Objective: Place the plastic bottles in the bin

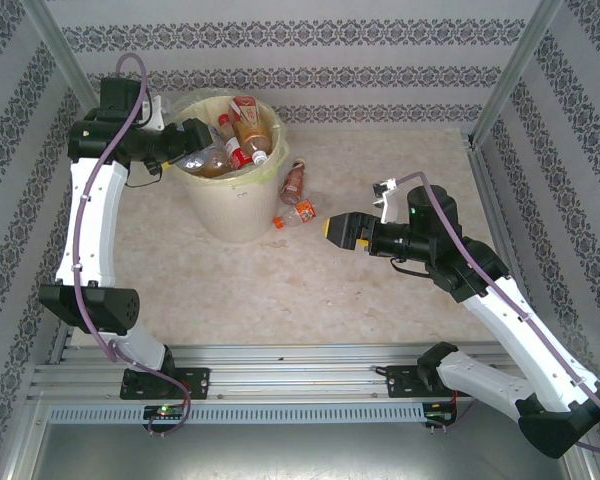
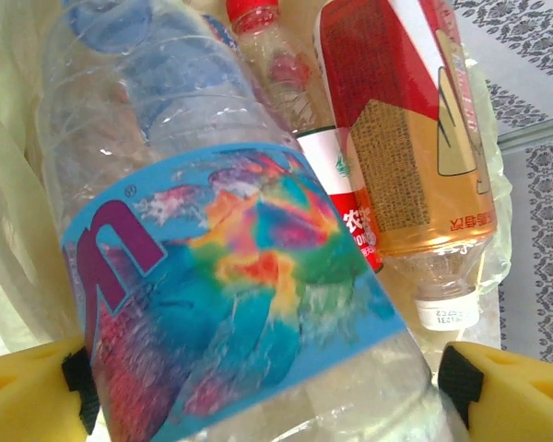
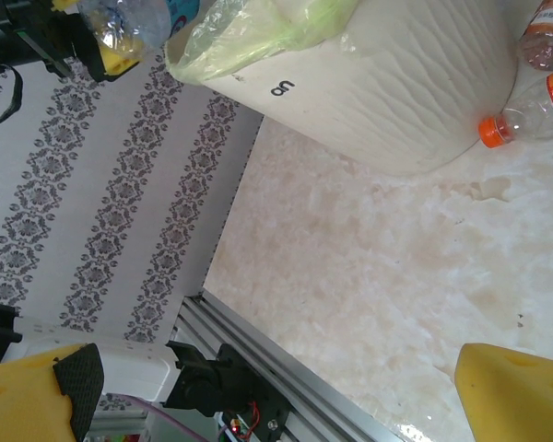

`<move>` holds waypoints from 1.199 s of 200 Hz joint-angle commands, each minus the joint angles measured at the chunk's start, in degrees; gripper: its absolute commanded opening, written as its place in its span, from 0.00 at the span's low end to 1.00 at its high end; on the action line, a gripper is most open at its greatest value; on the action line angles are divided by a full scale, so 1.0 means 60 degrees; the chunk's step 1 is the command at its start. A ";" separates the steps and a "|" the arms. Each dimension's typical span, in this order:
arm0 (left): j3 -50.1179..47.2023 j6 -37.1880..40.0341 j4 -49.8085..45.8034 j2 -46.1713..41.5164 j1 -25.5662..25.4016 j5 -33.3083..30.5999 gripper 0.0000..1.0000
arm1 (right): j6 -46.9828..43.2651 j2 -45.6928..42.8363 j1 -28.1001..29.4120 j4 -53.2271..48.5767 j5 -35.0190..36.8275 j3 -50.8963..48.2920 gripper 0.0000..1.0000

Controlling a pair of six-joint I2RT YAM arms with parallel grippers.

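Down at the near edge, two arm bases sit bolted on the aluminium rail (image 1: 300, 355), left and right. Up from there, the right gripper (image 1: 340, 231) hangs high over the marbled desk (image 1: 310, 290), its yellow fingers spread wide and nothing between them. The right wrist view confirms it: the right gripper (image 3: 276, 396) frames only bare desk (image 3: 378, 276).

Just ahead of that gripper lie two plastic bottles on the desk. One is the orange-capped bottle (image 1: 298, 214), on its side with its cap just beside the bin's wall, and you can see it from the wrist too (image 3: 535, 109). Behind it is a brown-tinted bottle (image 1: 294, 180), also down on its side, close to the bin's right flank (image 3: 546, 41).

Now the bin (image 1: 230, 205): one round, pale yellow bucket standing upright left of centre, with the yellowish bag liner (image 3: 249, 32) folded over its rim (image 3: 396, 83).

Over its left rim is the left gripper (image 1: 187, 135), open around a third bottle, the blue-labelled bottle (image 1: 198, 158). From the left wrist view the gripper (image 2: 267, 396) has a yellow finger on each side of that clear bottle (image 2: 230, 304), which has a swirl of blue, pink and orange on its label.

Beyond it, inside the bin, I count two more clearly. There's a red-capped bottle (image 2: 286, 83) with a red-and-white label (image 1: 238, 150), and an amber bottle (image 2: 415, 138) with a red-and-tan label, lying on top (image 1: 250, 125). Whether others sit beneath them, I cannot tell.
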 commanded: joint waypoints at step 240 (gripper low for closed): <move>-0.6544 0.0828 0.1829 -0.7141 -0.2804 -0.1648 1.00 | -0.0776 0.0595 -0.0369 -0.0430 0.0555 0.0131 0.98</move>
